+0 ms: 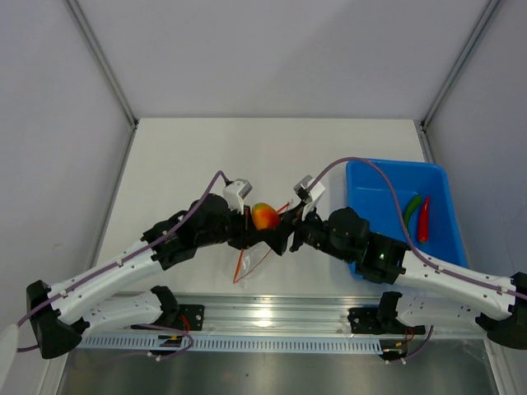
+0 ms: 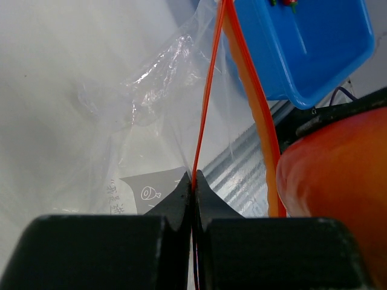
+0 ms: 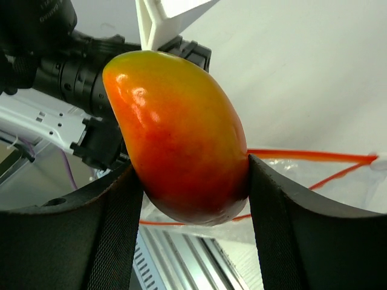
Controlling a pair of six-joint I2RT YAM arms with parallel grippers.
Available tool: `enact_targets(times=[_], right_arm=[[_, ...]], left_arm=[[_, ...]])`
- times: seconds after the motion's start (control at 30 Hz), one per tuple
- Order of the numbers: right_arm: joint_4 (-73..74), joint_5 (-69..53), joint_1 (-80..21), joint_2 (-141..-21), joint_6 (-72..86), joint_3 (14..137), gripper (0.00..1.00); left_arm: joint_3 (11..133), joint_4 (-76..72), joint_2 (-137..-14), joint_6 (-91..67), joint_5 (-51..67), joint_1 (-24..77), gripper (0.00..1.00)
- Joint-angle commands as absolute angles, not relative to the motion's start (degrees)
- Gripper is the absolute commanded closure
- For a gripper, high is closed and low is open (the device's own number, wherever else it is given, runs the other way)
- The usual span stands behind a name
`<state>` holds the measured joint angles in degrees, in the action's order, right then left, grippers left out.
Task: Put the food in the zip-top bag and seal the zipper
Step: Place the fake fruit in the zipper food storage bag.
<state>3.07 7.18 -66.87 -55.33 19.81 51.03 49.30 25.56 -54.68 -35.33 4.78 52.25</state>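
Note:
My left gripper (image 2: 193,181) is shut on the orange-red zipper (image 2: 208,90) of the clear zip-top bag (image 2: 151,90), holding one lip of the mouth up; the bag hangs below it in the top view (image 1: 251,259). My right gripper (image 3: 190,169) is shut on a rounded orange-red toy fruit (image 3: 181,139) and holds it beside the open mouth, between the two wrists in the top view (image 1: 263,216). The fruit also shows at the right of the left wrist view (image 2: 338,199). The zipper's two strips (image 3: 302,155) spread apart behind the fruit. The grapes are out of view.
A blue tray (image 1: 362,177) stands at the right, holding a green pepper piece (image 1: 412,206) and a red pepper piece (image 1: 425,220). The left arm's wrist (image 3: 66,72) is close behind the fruit. The metal rail (image 1: 272,317) runs along the near edge.

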Motion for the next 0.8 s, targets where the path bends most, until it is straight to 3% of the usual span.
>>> enact_targets(times=[0.0, 0.23, 0.77], right_arm=[[-5.26, 12.21, -67.59, -56.16, 18.11, 50.89, 0.99], [-12.74, 15.11, -68.38, -58.44, 18.19, 47.99, 0.98], [-14.24, 24.26, -72.68, -54.67, 18.9, 38.68, 0.91]], left_arm=[[49.05, 23.12, -53.53, -36.83, 7.2, 52.03, 1.0], [49.13, 22.85, -52.74, -37.18, 8.7, 52.03, 1.0], [50.71, 21.88, -51.42, -37.79, 6.86, 52.03, 0.99]])
